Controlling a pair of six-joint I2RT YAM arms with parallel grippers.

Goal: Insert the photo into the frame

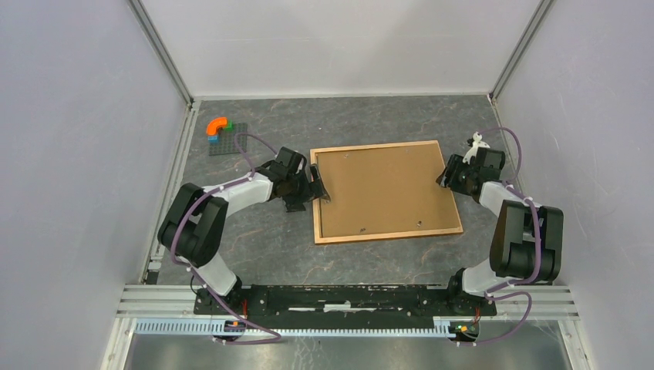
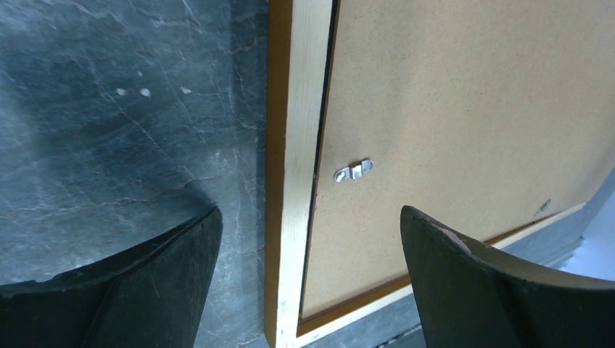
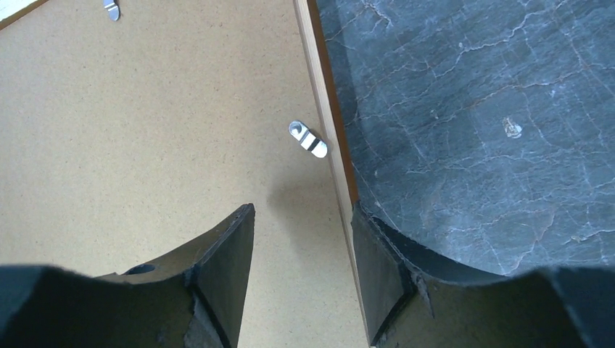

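Frame [image 1: 389, 235] w/ backing board [image 1: 382, 189] inside (back up)

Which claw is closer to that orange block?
Left. Left claw sits at the frame's left edge, near the orange block; right claw is across the frame.

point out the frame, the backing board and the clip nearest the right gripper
frame [image 1: 389, 234], top view, near wooden rail
backing board [image 1: 382, 189], top view, its middle
clip [image 3: 308, 138], right wrist view, middle of the metal tab
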